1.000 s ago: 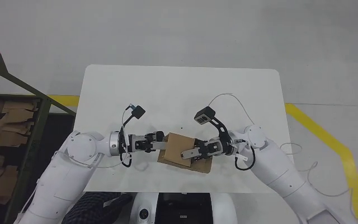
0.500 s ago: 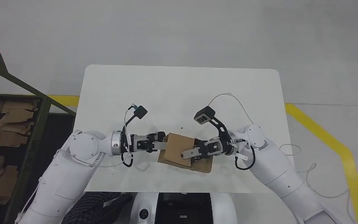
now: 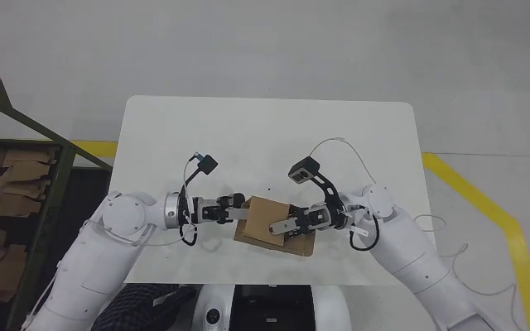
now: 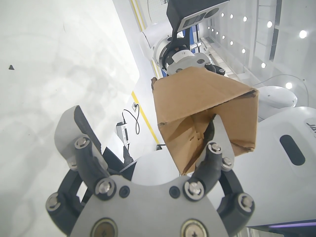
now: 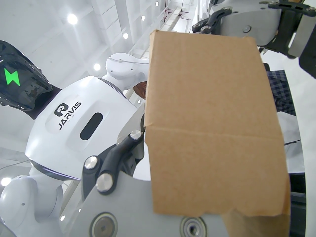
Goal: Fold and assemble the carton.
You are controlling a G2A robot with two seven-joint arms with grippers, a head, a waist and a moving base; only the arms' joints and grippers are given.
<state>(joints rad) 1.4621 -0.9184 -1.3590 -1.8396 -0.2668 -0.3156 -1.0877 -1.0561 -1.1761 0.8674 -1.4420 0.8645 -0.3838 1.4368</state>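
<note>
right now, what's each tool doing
left tool: open, one finger inside the carton
right tool: closed on the carton

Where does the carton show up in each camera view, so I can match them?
Top view: carton by the table's near edge, between the two arms.
Left wrist view: carton just beyond this arm's jaws, open end toward the camera.
Right wrist view: carton close up, a plain side panel toward the camera.
Shared landmark: the left gripper at the carton's end.
</note>
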